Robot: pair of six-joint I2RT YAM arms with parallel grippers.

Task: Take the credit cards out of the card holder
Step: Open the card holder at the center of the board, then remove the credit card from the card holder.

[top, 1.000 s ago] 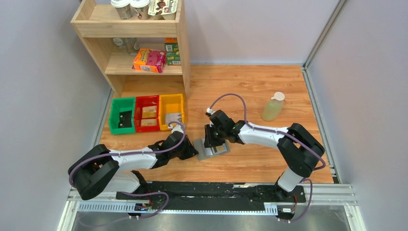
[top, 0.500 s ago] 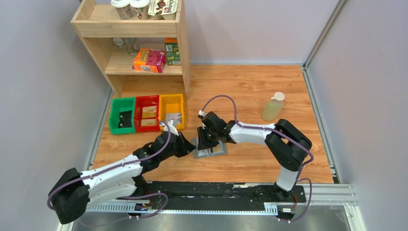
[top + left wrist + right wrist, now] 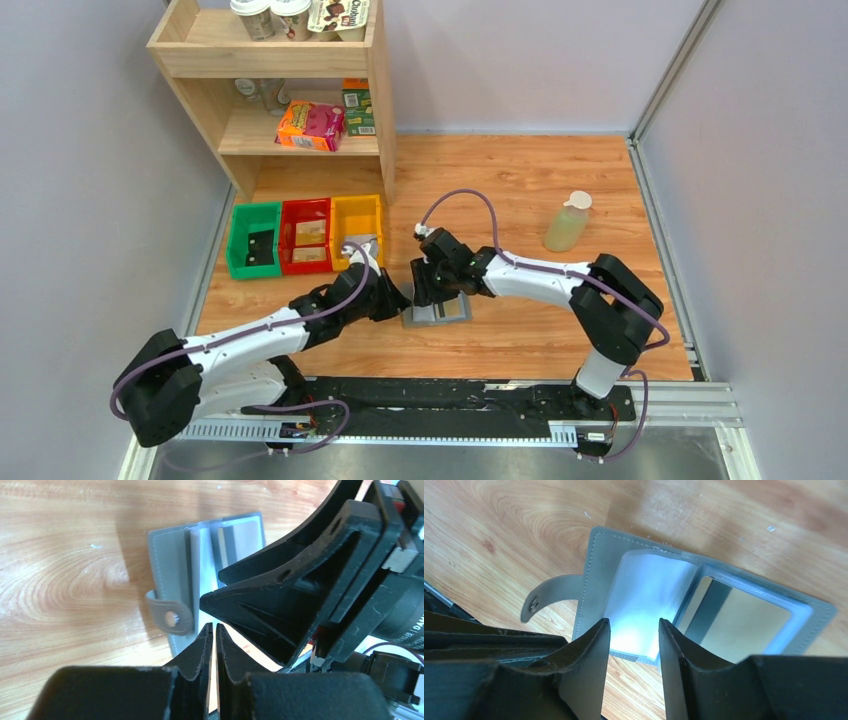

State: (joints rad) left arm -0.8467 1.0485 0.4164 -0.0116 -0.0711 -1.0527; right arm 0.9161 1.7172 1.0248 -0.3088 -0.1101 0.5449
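I'm holding the right gripper (image 3: 633, 625), jaws apart, over the open wallet (image 3: 599, 565) lying on the table (image 3: 520, 180) between both arms, the left gripper (image 3: 214, 627) pinched empty beside its tab (image 3: 167, 614), and I'm planning to pin it flat while gripping the tan card (image 3: 749, 625) squarely.

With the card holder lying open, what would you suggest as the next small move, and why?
Probably lower the right end effector slightly and close on the pale inner flap. Its fingers are open and straddle that flap's free edge, the card holder lies open, and a tan card shows in the slot beside it. The left end effector, shut, sits by the tab edge.
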